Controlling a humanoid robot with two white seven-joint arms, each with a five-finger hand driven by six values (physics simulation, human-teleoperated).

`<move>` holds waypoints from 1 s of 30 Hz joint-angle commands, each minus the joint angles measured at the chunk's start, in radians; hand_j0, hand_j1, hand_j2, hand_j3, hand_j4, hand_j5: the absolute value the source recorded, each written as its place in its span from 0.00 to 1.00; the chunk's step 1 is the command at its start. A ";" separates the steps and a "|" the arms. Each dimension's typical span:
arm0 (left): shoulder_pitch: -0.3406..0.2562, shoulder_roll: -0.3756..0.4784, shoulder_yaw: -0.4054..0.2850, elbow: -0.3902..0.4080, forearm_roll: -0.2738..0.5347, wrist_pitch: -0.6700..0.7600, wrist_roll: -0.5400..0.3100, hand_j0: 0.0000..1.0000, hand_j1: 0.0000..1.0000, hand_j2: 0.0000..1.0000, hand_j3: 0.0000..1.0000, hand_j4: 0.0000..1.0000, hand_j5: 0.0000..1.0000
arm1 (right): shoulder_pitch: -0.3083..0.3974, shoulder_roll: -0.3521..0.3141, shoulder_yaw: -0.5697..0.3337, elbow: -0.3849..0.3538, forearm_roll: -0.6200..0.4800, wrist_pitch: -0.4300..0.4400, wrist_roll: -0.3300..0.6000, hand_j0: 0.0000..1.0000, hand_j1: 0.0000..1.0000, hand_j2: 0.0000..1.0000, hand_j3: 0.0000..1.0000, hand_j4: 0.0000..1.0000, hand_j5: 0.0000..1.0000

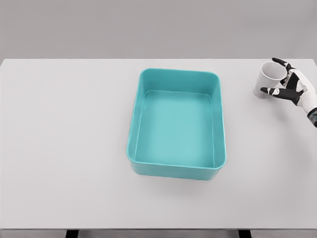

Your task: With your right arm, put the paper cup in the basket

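White paper cup (pixel 267 79) stands on the table (pixel 64 124), right of the teal basket (pixel 134 119), my right hand (pixel 292 87) fingers curl around it, so I should squeeze gently before lifting.

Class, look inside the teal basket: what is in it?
Nothing: the teal basket shows only its bare floor. The paper cup stands outside on the table, at the right hand.

A teal basket (pixel 177 124) sat mid-table (pixel 64 148), its inside bare. Well apart at the far right, the right hand (pixel 291 85) cupped its fingers around the upright white paper cup (pixel 267 79).
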 commanded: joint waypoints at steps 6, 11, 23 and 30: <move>0.000 0.000 0.000 0.000 0.000 0.000 0.000 1.00 1.00 1.00 1.00 1.00 1.00 | 0.002 -0.002 0.020 -0.008 0.029 -0.010 0.007 0.69 0.69 0.69 0.69 0.69 0.69; 0.000 0.000 0.000 0.000 0.000 0.000 0.000 1.00 1.00 1.00 1.00 1.00 1.00 | 0.009 -0.006 0.019 -0.041 0.028 -0.011 0.007 0.65 0.65 0.65 0.65 0.65 0.65; 0.000 0.000 0.000 0.000 0.000 0.000 0.000 1.00 1.00 1.00 1.00 1.00 1.00 | 0.086 -0.017 0.005 -0.218 0.021 -0.011 0.007 0.63 0.63 0.63 0.63 0.63 0.63; 0.000 0.000 0.000 0.000 0.000 0.000 0.000 1.00 1.00 1.00 1.00 1.00 1.00 | 0.115 -0.018 0.005 -0.288 0.018 -0.011 0.007 0.62 0.62 0.62 0.62 0.62 0.62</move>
